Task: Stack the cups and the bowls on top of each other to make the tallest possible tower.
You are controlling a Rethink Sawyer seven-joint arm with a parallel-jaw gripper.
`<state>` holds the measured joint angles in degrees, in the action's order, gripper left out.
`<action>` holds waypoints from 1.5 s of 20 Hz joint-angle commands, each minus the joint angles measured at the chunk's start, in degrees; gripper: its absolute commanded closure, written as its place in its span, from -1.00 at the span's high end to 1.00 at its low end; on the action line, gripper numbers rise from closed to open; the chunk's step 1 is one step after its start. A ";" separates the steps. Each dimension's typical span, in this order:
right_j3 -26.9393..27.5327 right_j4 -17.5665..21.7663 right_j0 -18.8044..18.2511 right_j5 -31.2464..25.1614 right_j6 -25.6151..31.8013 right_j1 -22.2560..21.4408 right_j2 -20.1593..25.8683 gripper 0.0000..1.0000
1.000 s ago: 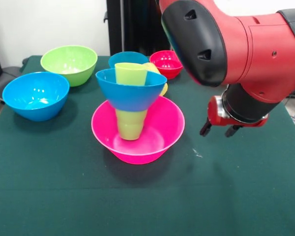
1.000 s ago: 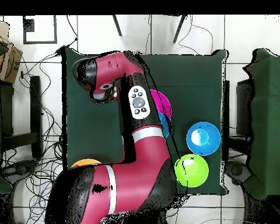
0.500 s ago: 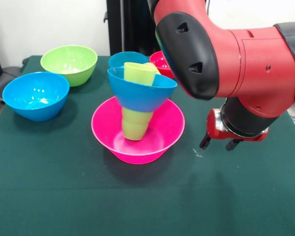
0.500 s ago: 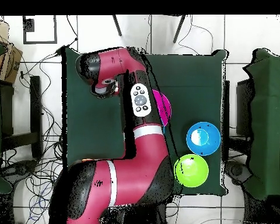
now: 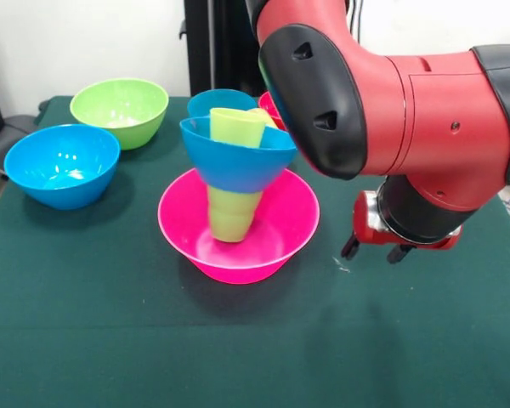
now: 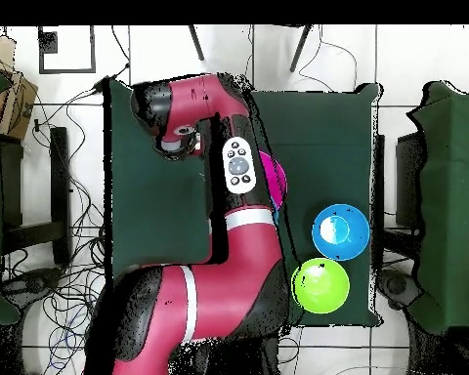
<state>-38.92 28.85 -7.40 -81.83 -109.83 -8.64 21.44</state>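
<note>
Tool (image 5: pixel 376 252) hangs empty, fingers apart, over green table cloth (image 5: pixel 110 340) — cables (image 6: pixel 77 283) strewn on white floor tiles (image 6: pixel 160 49).

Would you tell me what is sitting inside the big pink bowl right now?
A green cup stands in the pink bowl, carrying a tilted blue bowl with another green cup inside. The first cup's top is hidden by the blue bowl.

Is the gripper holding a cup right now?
No, the gripper hangs empty beside the pink bowl, with nothing between its fingers.
</note>
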 commanded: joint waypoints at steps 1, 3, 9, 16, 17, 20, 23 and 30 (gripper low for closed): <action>0.71 -0.46 0.47 -4.29 3.95 -0.15 0.78 1.00; 0.42 -0.67 0.58 -4.27 3.50 -0.32 0.68 1.00; -6.19 -4.00 -0.67 -7.38 4.36 -7.77 -0.50 1.00; -8.71 -6.48 -1.86 -8.42 7.35 -9.38 0.29 1.00; -10.19 -7.22 -2.09 -8.81 7.01 -10.38 0.15 1.00; -12.56 -7.84 -2.28 -7.85 6.52 -12.08 -0.38 1.00; -13.20 -7.35 -2.11 -7.48 6.70 -12.42 -0.98 1.00; -15.99 -5.70 -2.42 -5.02 9.42 -12.84 -1.27 1.00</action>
<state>-46.28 21.04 -8.83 -86.59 -109.83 -21.25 20.87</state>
